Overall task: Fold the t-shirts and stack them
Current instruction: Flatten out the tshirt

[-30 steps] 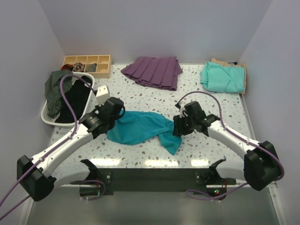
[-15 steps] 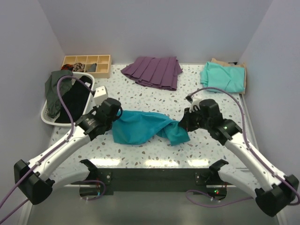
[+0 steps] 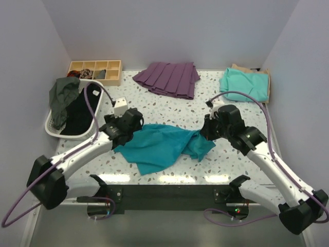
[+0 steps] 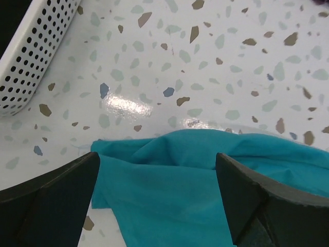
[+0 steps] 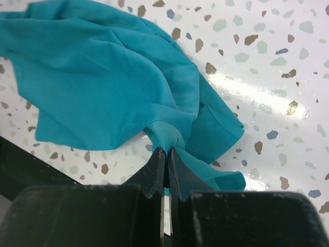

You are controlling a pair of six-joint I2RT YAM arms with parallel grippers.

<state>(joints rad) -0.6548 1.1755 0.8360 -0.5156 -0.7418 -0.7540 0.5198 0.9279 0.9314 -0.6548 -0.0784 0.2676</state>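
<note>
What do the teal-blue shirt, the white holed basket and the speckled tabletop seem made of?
The teal-blue shirt: thin matte fabric, probably jersey; soft folds.
The white holed basket: likely smooth plastic; even round holes.
The speckled tabletop: glossy terrazzo look, glare patch; stone or laminate, unclear.

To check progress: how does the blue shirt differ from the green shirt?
The blue shirt lies crumpled at the middle of the table; the green shirt sits folded at the far right corner. The right fingers pinch the blue shirt; no fingers touch the green shirt. Both are plain fabric.
</note>
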